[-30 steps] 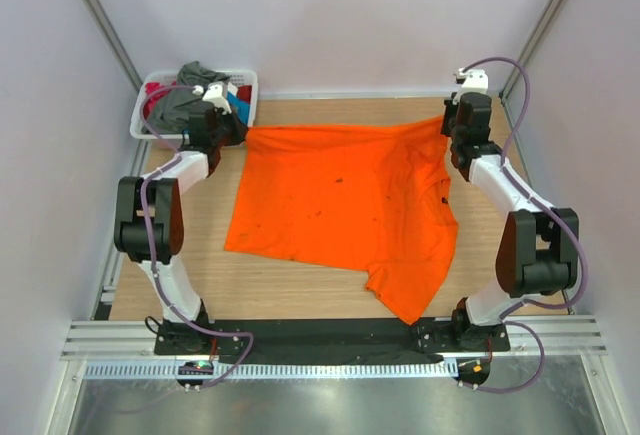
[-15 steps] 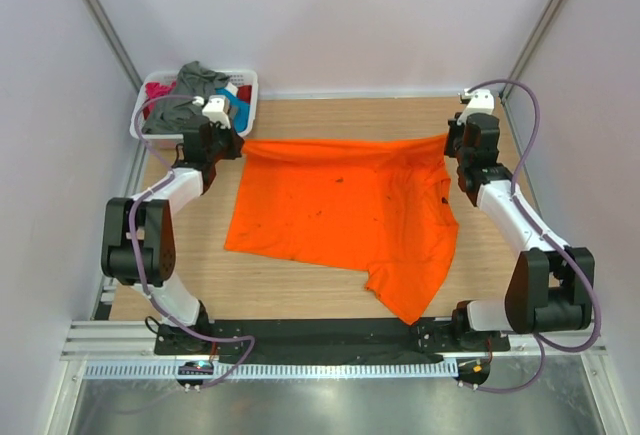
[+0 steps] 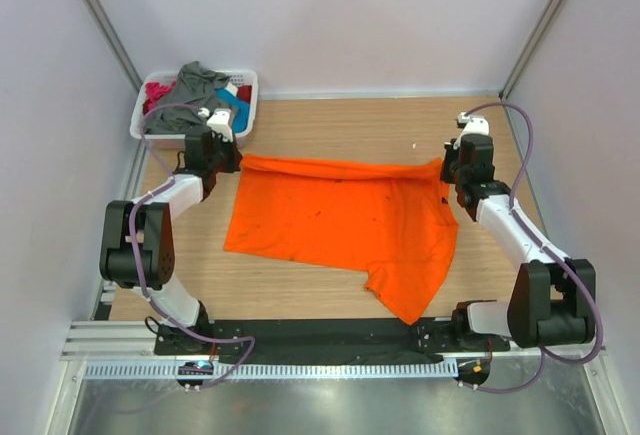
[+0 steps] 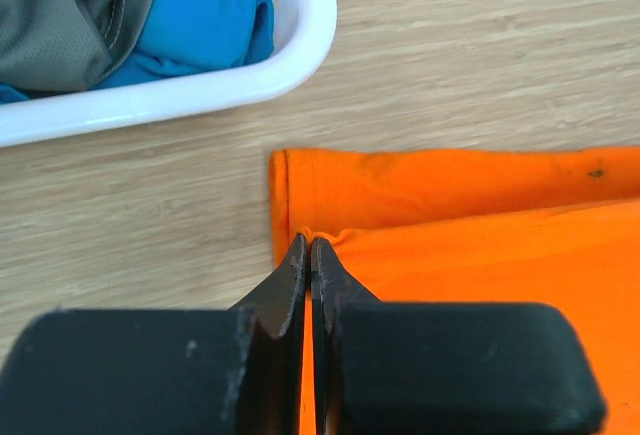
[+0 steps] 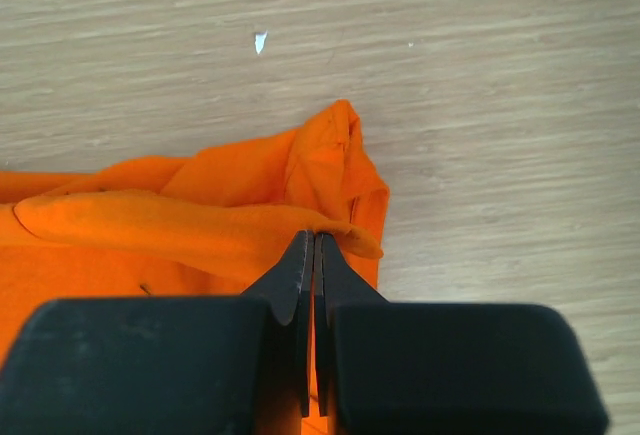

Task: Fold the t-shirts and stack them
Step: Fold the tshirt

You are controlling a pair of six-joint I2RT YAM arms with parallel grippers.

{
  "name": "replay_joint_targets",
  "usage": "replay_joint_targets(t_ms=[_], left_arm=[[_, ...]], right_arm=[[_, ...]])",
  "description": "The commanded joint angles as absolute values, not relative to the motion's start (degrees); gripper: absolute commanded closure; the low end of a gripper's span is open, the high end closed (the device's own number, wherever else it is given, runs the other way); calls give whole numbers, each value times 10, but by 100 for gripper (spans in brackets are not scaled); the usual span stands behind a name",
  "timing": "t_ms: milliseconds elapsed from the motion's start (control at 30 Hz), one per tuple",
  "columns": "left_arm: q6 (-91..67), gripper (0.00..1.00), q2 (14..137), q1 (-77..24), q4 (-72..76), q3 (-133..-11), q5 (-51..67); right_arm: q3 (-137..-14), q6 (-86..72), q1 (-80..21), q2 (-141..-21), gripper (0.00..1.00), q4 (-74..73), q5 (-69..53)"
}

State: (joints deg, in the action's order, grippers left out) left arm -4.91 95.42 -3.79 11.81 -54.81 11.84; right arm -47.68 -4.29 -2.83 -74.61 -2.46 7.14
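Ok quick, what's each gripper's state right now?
The left gripper: closed, pinching a far corner of the orange t-shirt.
The right gripper: closed, pinching the same shirt's other far corner.

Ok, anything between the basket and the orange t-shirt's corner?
Only bare wooden table, in the left wrist view: a strip separates the rim of the white laundry basket from the orange t-shirt corner that the left gripper pinches.
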Motion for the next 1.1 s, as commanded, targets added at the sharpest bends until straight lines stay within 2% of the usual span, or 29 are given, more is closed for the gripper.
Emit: replay_joint_targets(t_ms=[0,700,767,800,833,867,900,933,1000,1067], left_arm=[[-26,100,940,-38,120,-536,104],[-3,100,914,-45,61,-527,98],[-3,98,906,-47,43,-530,109],[-3,94,903,-47,38,-530,110],[-3,89,898,-48,33,-529,112],[-3,60,885,-48,32,-524,114],[-3,50,878,-48,30,-521,117],[-3,34,869,-48,28,-519,116],[12,23,842,-47,22,-511,107],[15,17,812,-47,10,-507,97]], right_arm=[[-466,-74,-31,-708,99,-44,77],[-446,-112,-54,-672,99,-122,83],[-448,-113,-53,-669,96,-125,85],[-450,-114,-54,-666,82,-130,84],[-451,-113,-53,-664,74,-133,84],[-451,-112,-53,-664,65,-134,83],[-453,-112,-53,-658,48,-137,81],[-454,-113,-53,-654,40,-139,79],[-458,-118,-53,-647,26,-151,74],[-466,-122,-53,-633,20,-163,75]])
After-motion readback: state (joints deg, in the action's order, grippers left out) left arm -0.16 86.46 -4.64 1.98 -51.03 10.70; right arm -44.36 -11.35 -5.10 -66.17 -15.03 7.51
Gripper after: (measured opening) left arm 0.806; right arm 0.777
